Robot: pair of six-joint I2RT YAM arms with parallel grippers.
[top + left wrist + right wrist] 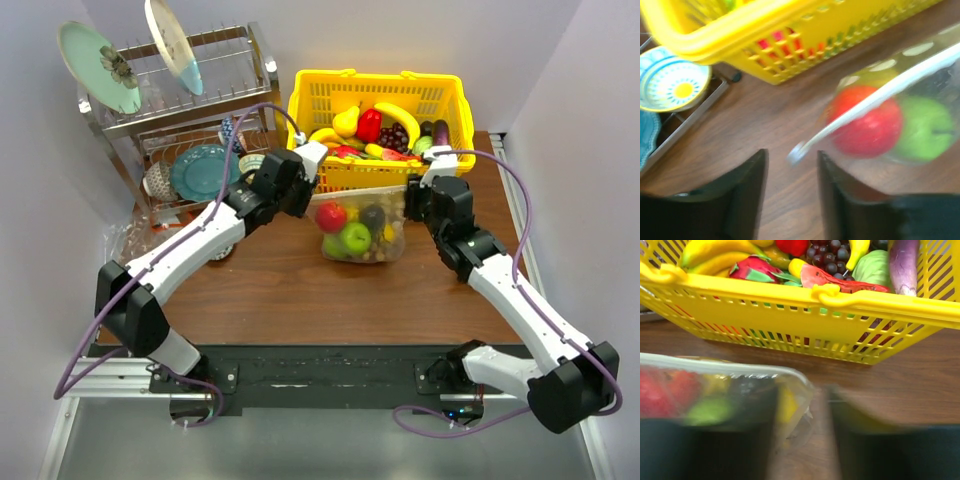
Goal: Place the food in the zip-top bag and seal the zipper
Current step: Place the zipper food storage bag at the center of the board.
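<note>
The left gripper (791, 172) stands parted, empty; the zipper (875, 97) end lies just ahead of its gap, the strip running diagonally away rightward. The right gripper (802, 412), jaws parted, straddles the zip-top bag (730, 390) corner; food (867, 122) lies inside.

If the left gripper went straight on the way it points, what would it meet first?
Probably the near end of the zipper, lying just ahead of the open jaws of the left gripper. Beyond it is the yellow basket, though depth is unclear.
</note>
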